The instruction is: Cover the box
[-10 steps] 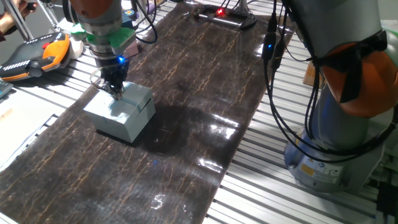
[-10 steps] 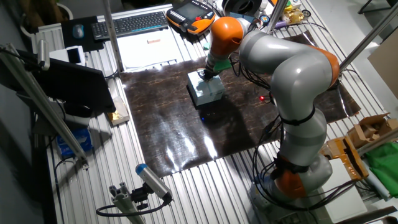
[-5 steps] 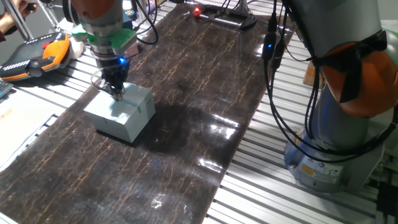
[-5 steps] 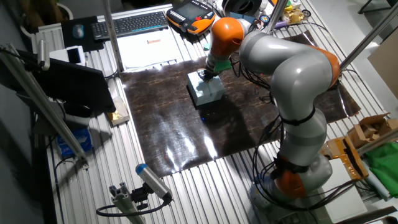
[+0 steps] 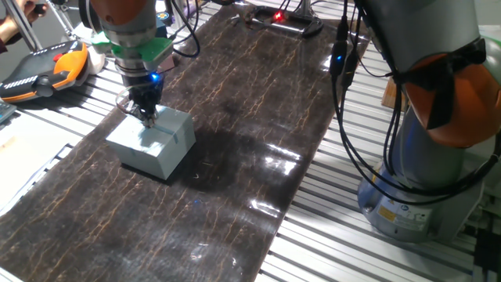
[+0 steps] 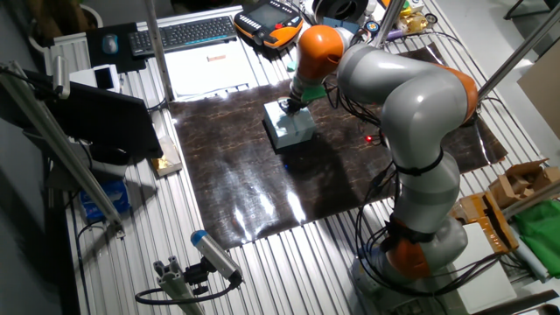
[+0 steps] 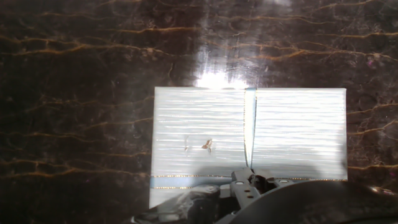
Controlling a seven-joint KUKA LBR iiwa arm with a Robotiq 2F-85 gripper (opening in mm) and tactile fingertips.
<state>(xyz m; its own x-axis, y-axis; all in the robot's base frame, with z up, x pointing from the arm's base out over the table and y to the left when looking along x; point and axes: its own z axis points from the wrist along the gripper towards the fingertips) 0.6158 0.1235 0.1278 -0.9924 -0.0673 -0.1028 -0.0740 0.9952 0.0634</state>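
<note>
The box (image 5: 153, 142) is a pale grey-blue cube standing on the dark marbled mat (image 5: 250, 117), left of centre. Its flat pale lid lies on top and the dark inner walls are hidden. My gripper (image 5: 146, 116) points straight down, fingers together, with the tips touching the far part of the lid. The other fixed view shows the box (image 6: 292, 129) with the gripper (image 6: 287, 107) on its top. In the hand view the lid's top (image 7: 205, 134) fills the middle, with a thin line across it, and the gripper (image 7: 250, 182) sits at its near edge.
An orange and black teach pendant (image 5: 43, 66) lies on the slatted table at the left. The robot's base (image 5: 415, 196) and hanging cables (image 5: 344, 55) stand at the right. A keyboard (image 6: 184, 33) and papers lie beyond the mat.
</note>
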